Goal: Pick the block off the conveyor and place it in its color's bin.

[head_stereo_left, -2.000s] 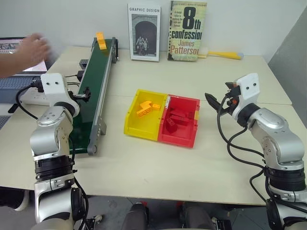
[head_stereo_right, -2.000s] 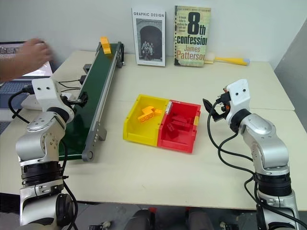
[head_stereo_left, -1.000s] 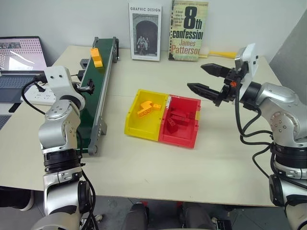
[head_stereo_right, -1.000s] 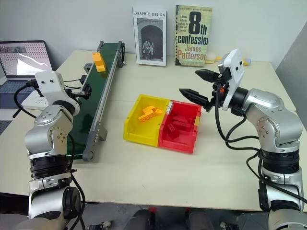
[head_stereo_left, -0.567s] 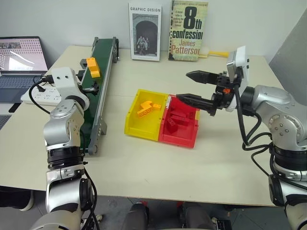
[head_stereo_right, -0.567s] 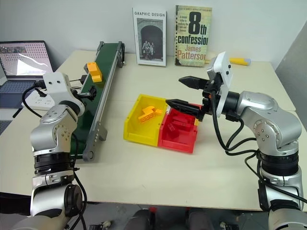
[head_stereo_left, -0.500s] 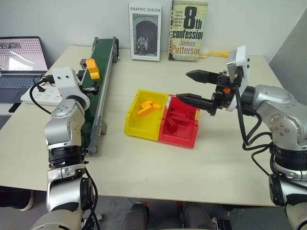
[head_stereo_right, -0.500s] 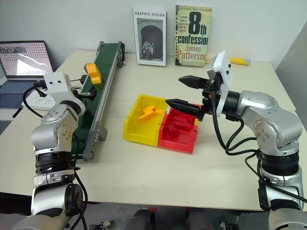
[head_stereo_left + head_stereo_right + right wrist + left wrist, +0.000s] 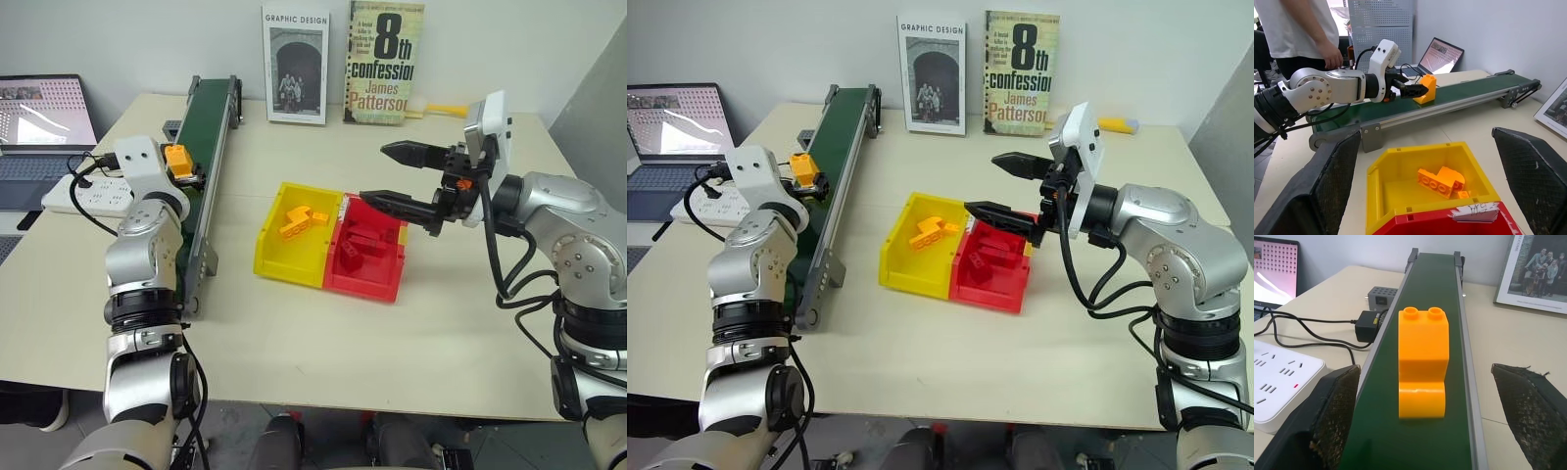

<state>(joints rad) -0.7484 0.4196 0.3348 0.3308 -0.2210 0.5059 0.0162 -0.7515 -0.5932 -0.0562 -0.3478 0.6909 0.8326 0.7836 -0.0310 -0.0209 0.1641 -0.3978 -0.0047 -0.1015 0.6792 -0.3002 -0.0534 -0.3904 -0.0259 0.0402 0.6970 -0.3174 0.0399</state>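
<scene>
1. At the worktop's (image 9: 294, 323) far left edge sit an open laptop (image 9: 39, 117) and a white power strip (image 9: 83, 191) with black cables.
2. The conveyor (image 9: 201, 147) runs along the left side of the worktop, from near the back edge towards the front edge, its dark green belt between grey rails.
3. The block (image 9: 1421, 363), an orange-yellow brick with two studs on top, stands upright on the belt about midway along it.
4. The left claw (image 9: 1421, 431) is level over the belt with its two black fingers spread wide, one on each side of the block and clear of it; it grips nothing.
5. The yellow bin (image 9: 297, 233) sits near the middle of the worktop, joined to a red bin (image 9: 367, 245) on its right; it holds orange-yellow pieces, the red one dark red blocks.
6. The right claw (image 9: 402, 176) hovers well above the bins, pointing left, its fingers wide apart and empty.
7. Two books (image 9: 338, 64) stand against the wall at the back edge.
8. A person (image 9: 1303, 29) stands beyond the conveyor in the right wrist view.
</scene>
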